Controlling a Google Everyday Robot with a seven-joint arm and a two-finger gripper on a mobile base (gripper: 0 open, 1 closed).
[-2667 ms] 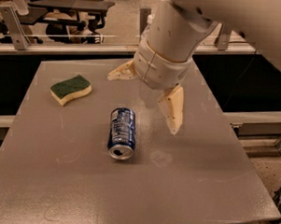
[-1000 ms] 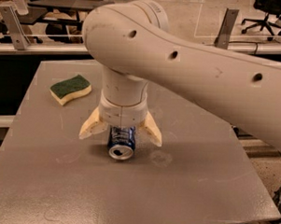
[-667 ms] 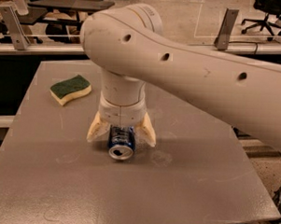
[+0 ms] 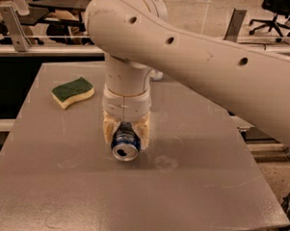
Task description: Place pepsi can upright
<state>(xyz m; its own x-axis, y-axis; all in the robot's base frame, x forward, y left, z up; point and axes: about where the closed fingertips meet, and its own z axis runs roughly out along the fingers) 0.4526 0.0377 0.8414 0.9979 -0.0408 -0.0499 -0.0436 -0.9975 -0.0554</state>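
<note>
The pepsi can (image 4: 126,144) is dark blue with a silver end. It lies on its side near the middle of the grey table (image 4: 190,187), its open end facing the camera. My gripper (image 4: 125,132) comes straight down over it. The two cream fingers (image 4: 107,130) are at the can's left and right sides, and the gripper is still closing on the can. The far part of the can is hidden behind the wrist. The big white arm fills the upper right of the view.
A green and yellow sponge (image 4: 72,91) lies on the table at the back left. A rail runs behind the table's far edge, with a clear water bottle (image 4: 18,0) at the top left. An office chair (image 4: 277,15) stands at the back right.
The gripper came down over the lying can and its spread fingers have begun to close inward around the can's sides. The can has stayed in place, still on its side.
</note>
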